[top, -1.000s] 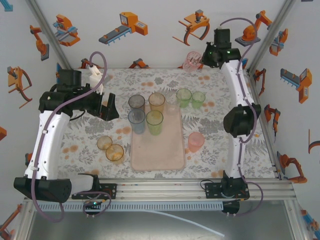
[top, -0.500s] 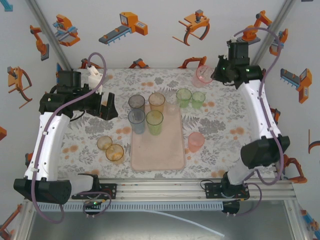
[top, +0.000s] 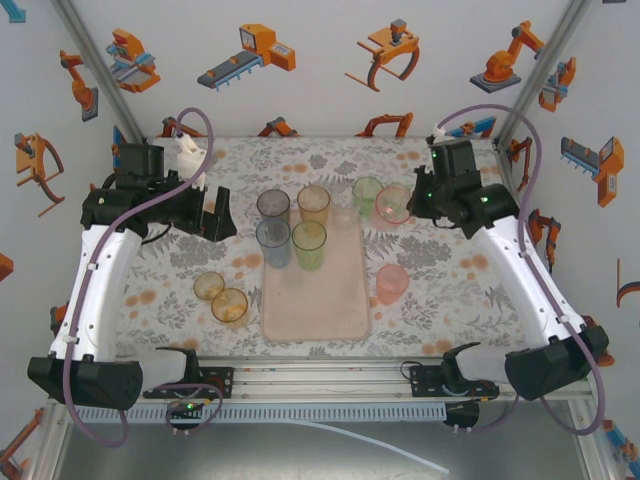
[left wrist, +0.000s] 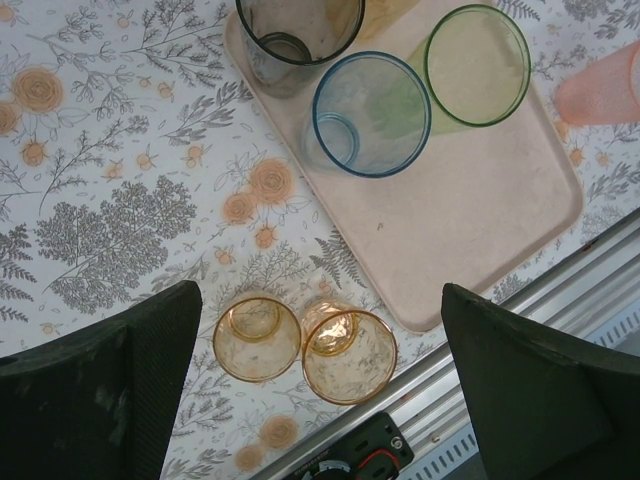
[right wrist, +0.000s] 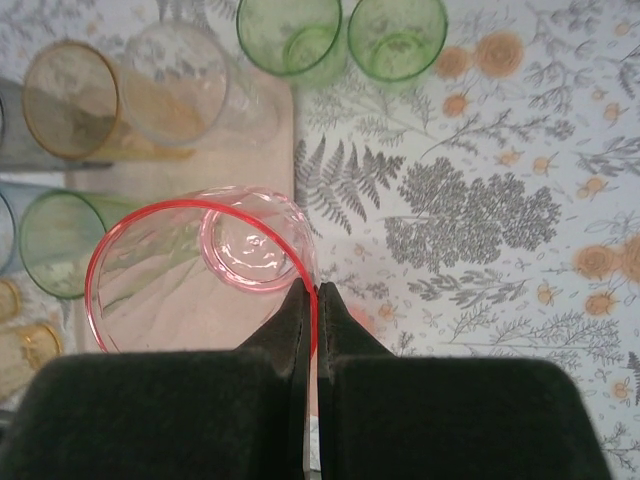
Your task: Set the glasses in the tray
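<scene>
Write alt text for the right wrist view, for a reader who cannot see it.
The right gripper, shut, pinches the rim of a pink glass over the edge of a pale pink tray. Past it stand an amber glass and a clear glass on the tray, and two green glasses on the flowered cloth near the tray's corner.

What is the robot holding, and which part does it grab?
The right end effector pinches a pink glass by the wall at its rim. The left end effector is open and holds nothing.
</scene>
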